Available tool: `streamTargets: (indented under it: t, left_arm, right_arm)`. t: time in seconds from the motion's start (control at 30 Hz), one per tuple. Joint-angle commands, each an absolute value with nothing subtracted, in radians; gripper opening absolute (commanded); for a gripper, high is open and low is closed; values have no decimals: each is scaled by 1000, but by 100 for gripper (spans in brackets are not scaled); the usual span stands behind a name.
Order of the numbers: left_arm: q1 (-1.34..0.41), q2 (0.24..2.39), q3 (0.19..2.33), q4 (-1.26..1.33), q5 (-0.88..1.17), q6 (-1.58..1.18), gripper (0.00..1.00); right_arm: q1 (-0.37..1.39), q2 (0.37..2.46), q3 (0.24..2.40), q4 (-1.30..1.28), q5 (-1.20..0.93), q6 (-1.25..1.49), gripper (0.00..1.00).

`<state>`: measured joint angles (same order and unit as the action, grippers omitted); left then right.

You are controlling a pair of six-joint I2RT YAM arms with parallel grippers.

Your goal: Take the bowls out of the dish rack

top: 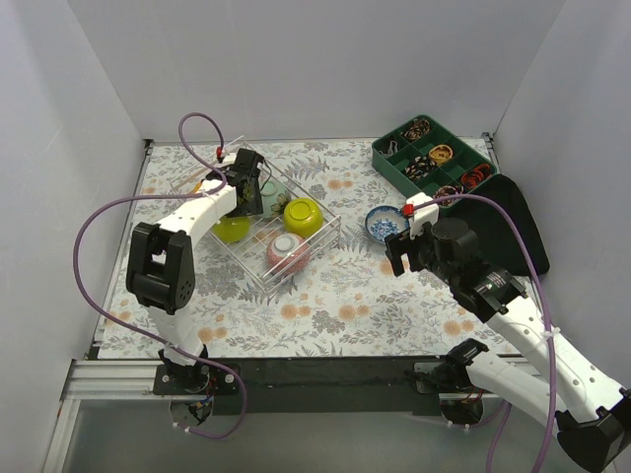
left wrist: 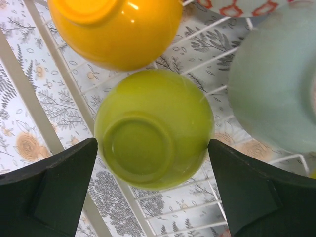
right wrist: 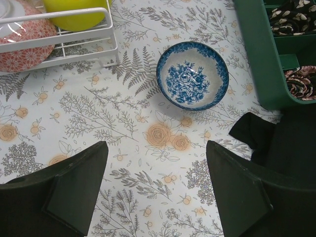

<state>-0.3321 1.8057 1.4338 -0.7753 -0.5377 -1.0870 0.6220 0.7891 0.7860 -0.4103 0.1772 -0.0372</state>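
Observation:
The clear dish rack (top: 325,235) sits left of centre. In it are a yellow-green bowl (top: 233,229), a second yellow-green bowl (top: 304,217) and a pink-red patterned bowl (top: 287,252). My left gripper (top: 246,185) hangs open over the rack. In the left wrist view its fingers (left wrist: 64,182) flank an upturned yellow-green bowl (left wrist: 153,128), with an orange bowl (left wrist: 116,29) and a pale mint bowl (left wrist: 276,84) beside it. A blue-white bowl (top: 386,224) stands upright on the table. My right gripper (top: 399,254) is open and empty just short of it (right wrist: 192,75).
A dark green compartmented tray (top: 434,158) of small items stands at the back right, with a black cloth (top: 513,232) beside it. The rack's white corner (right wrist: 111,47) shows in the right wrist view. White walls close in the table on three sides.

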Motion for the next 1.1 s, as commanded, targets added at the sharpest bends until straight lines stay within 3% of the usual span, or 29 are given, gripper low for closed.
streamTargets:
  t: [0.0, 0.43, 1.07]
  left_arm:
    - [-318, 1812, 1474, -764, -658, -1028, 96]
    - [-452, 1805, 1566, -907, -751, -1012, 98]
    - [-492, 2014, 1574, -931, -894, -1104, 98]
  right_arm:
    - [618, 778, 775, -383, 181, -51, 88]
    - [618, 753, 749, -387, 169, -52, 88]
    - [618, 767, 739, -385, 153, -104, 88]
